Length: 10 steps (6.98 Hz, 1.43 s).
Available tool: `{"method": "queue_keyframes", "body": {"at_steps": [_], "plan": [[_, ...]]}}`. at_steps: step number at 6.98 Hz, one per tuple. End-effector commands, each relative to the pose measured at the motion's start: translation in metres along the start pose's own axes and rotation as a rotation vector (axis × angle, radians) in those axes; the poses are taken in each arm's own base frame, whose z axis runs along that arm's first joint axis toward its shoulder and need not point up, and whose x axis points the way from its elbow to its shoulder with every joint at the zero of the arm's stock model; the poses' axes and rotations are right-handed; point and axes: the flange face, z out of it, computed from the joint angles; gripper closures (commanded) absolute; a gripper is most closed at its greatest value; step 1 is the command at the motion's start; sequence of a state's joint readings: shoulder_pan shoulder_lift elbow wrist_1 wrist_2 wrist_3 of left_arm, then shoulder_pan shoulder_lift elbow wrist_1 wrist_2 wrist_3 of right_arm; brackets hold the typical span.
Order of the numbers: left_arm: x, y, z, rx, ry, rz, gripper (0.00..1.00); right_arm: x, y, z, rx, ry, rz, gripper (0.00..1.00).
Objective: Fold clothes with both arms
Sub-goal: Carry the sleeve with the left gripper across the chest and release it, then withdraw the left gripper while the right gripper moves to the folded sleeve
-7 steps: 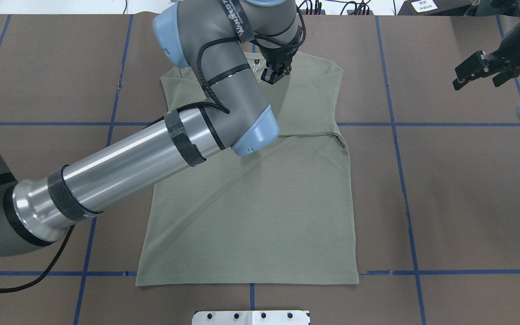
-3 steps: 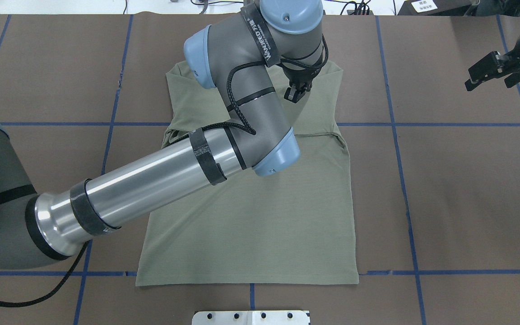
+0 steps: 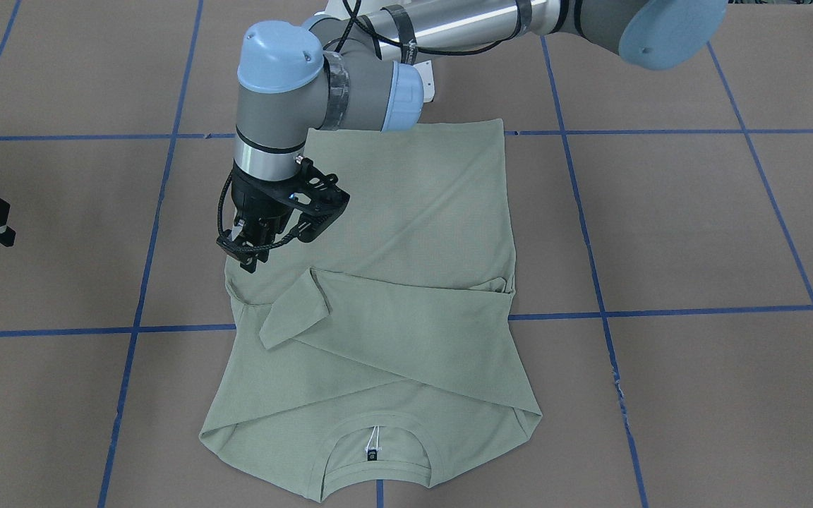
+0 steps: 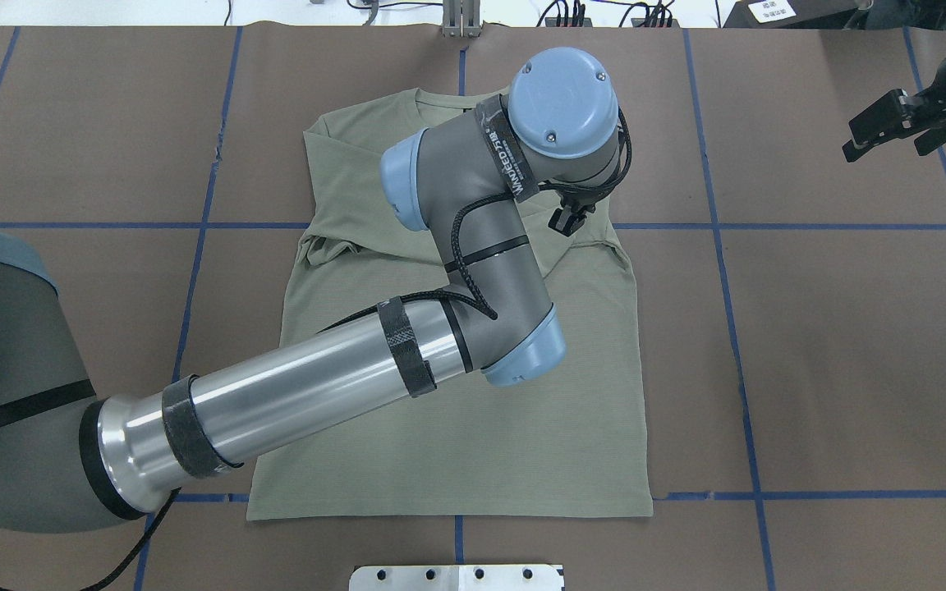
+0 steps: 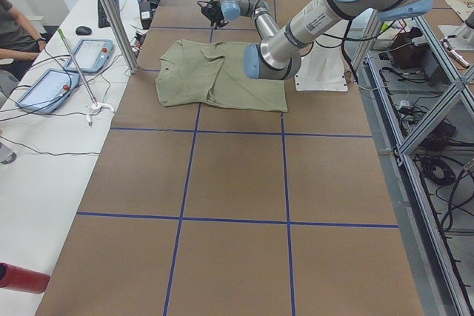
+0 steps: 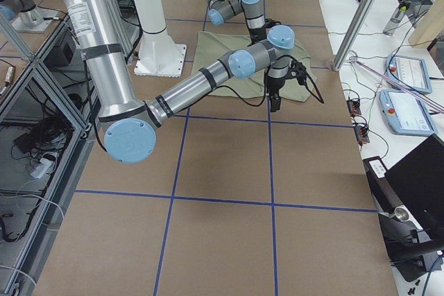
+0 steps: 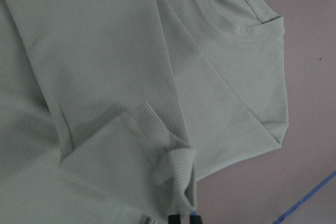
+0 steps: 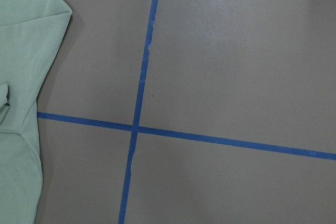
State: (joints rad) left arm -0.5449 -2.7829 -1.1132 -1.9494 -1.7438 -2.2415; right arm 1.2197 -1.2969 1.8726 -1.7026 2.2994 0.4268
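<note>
Lying flat at the middle of the brown table (image 4: 810, 328), the sage-green shirt (image 4: 522, 443) points its collar (image 3: 378, 425) to 12 o'clock in the overhead view and its hem to 6, with one sleeve folded across the chest and its cuff (image 3: 297, 310) turned up. The left gripper (image 3: 248, 257) hovers at the shirt's 3 o'clock edge, fingers narrow, no cloth visibly pinched. The right gripper (image 4: 855, 139) hangs spread wide, well apart toward 2 o'clock
</note>
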Motion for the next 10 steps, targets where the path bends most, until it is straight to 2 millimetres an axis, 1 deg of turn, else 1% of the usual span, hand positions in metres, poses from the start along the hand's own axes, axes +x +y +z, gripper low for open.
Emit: {"method": "queue_keyframes", "body": {"at_steps": [1,2,3,4,5,6,7,8,9,10], "plan": [[-0.012,-0.05,-0.034,-0.014,0.013,0.14,0.0,-0.003,0.0,-0.003,0.007,-0.007,-0.003,0.0],[-0.036,-0.098,-0.082,-0.018,-0.029,0.243,0.0,-0.017,0.002,-0.002,0.009,-0.014,-0.011,0.0],[-0.072,-0.141,-0.13,0.018,-0.049,0.353,0.0,-0.052,0.007,0.006,-0.001,-0.03,0.01,0.0],[-0.101,-0.179,-0.161,0.051,-0.057,0.448,0.0,-0.103,0.007,0.015,0.005,-0.028,0.037,0.0],[-0.133,-0.22,-0.186,0.062,-0.074,0.562,0.0,-0.154,0.011,0.033,0.018,-0.001,0.05,0.0],[-0.163,-0.258,-0.212,0.085,-0.09,0.677,0.0,-0.195,0.018,0.052,0.011,0.007,0.055,0.0],[-0.191,-0.288,-0.227,0.108,-0.123,0.764,0.0,-0.236,0.018,0.07,0.021,0.028,0.054,0.0],[-0.203,-0.316,-0.233,0.137,-0.154,0.814,0.0,-0.28,0.002,0.09,0.027,0.051,0.048,0.0],[-0.215,-0.35,-0.243,0.168,-0.192,0.882,0.0,-0.318,-0.023,0.109,0.01,0.067,0.058,0.01],[-0.227,-0.377,-0.249,0.184,-0.232,0.94,0.0,-0.348,-0.038,0.129,-0.014,0.09,0.061,0.02]]}}
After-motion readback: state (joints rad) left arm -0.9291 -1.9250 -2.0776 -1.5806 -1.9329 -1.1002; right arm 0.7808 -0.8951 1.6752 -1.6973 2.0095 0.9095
